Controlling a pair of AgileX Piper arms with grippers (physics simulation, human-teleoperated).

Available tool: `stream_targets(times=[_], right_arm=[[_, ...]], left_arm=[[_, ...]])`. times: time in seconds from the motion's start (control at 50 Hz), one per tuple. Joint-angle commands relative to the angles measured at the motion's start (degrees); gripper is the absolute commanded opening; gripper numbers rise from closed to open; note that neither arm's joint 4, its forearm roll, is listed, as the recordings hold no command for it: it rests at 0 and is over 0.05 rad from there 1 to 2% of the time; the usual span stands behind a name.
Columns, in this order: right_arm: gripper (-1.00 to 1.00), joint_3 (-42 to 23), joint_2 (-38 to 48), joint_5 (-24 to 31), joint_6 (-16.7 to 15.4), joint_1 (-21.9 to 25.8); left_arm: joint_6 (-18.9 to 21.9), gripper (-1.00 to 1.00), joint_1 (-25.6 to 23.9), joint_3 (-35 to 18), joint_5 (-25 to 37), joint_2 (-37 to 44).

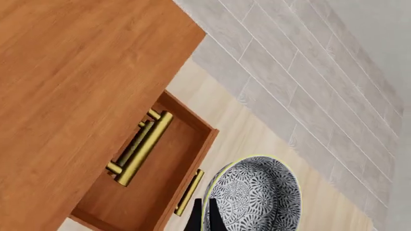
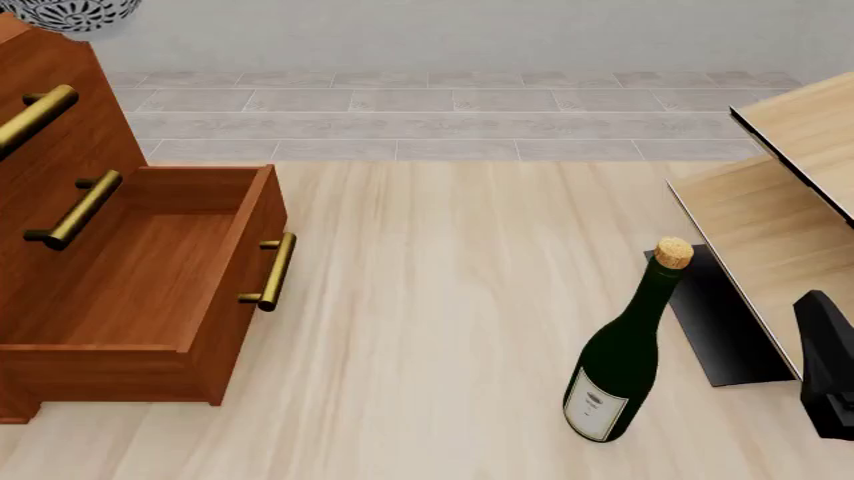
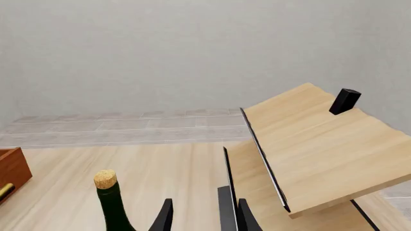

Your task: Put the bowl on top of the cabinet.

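While my left tool [image 1: 204, 217] grips the bowl [image 1: 257, 197] by its rim, the cabinet [image 1: 70, 96] top lies just beside and below it; my right tool [image 3: 196, 214] idles open, well apart.

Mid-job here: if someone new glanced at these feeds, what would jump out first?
The reddish-brown cabinet on the table's left, with its bottom drawer pulled wide open and brass bar handles showing. Next, the dark green corked bottle standing alone right of centre, beside the pale shelf unit. Last, the patterned bowl gripped at its rim in the left pincer, held up near the cabinet's top at the far left.
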State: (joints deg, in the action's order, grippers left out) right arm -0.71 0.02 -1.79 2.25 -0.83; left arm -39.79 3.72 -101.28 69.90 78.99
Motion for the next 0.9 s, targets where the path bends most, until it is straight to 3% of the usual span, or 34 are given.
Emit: stream_targets(times=[0.02,0.9], right_arm=[[1.00,0.04,0.00,0.05,-0.16,0.05],[1.00,0.27,0.00,-0.42,0.01,-0.12]], left_arm=[[-1.26,-1.00,4.77,-2.29,0.00,-0.55],[-6.20,-1.00,24.81,-10.18,0.00,2.12]])
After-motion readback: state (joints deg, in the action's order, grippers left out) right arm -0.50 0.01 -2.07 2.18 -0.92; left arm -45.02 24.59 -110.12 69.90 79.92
